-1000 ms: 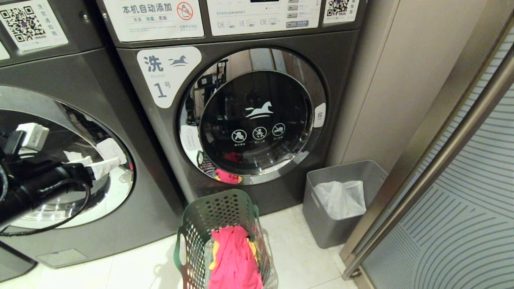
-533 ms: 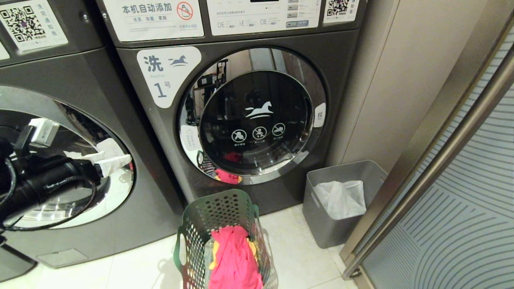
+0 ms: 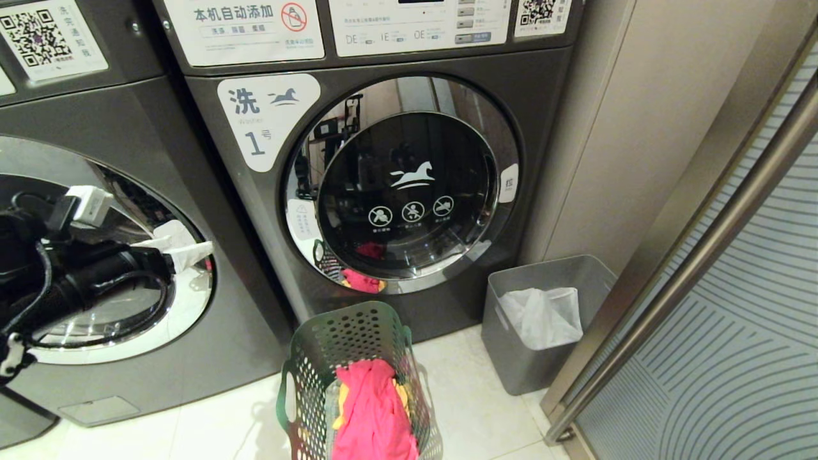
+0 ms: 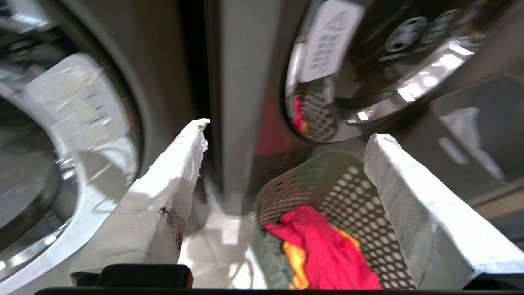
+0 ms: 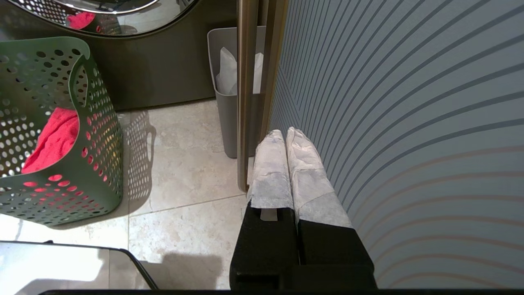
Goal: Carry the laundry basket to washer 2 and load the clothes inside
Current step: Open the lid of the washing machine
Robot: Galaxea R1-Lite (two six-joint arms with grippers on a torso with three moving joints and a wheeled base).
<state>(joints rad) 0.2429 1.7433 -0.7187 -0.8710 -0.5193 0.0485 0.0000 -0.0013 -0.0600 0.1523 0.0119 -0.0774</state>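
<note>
**Left Arm Reaching Across Washer Door as Laundry Waits in Basket**

While the laundry basket (image 3: 358, 377) is sitting on the pale tiled floor (image 3: 223, 428) at six o'clock in the head view, the left gripper (image 3: 185, 250) is hovering at nine o'clock, in front of the chrome-ringed door (image 3: 128, 319) of the machine at the left edge. Its white-wrapped fingers (image 4: 172, 180) are standing wide apart and are holding nothing. That machine's number label is lying outside the pictures, so which washer it is cannot be told. The clothes (image 3: 374, 409) are lying inside the basket, a pink-red garment on top with a yellow-orange one (image 4: 294, 262) showing at its edges. Straight ahead at twelve o'clock, the washer marked 1 (image 3: 383, 166) is standing with its door shut, its glass mirroring the basket. At four o'clock, a grey bin (image 3: 537, 319) holding a white sheet (image 3: 540, 316) is standing just beside that washer, against a beige wall panel. The right gripper (image 5: 285, 137) is hanging low beside a striped glass door (image 5: 409, 123) and its long metal handle (image 5: 245, 90), its fingers pressed together and holding nothing, well apart from the basket.
</note>
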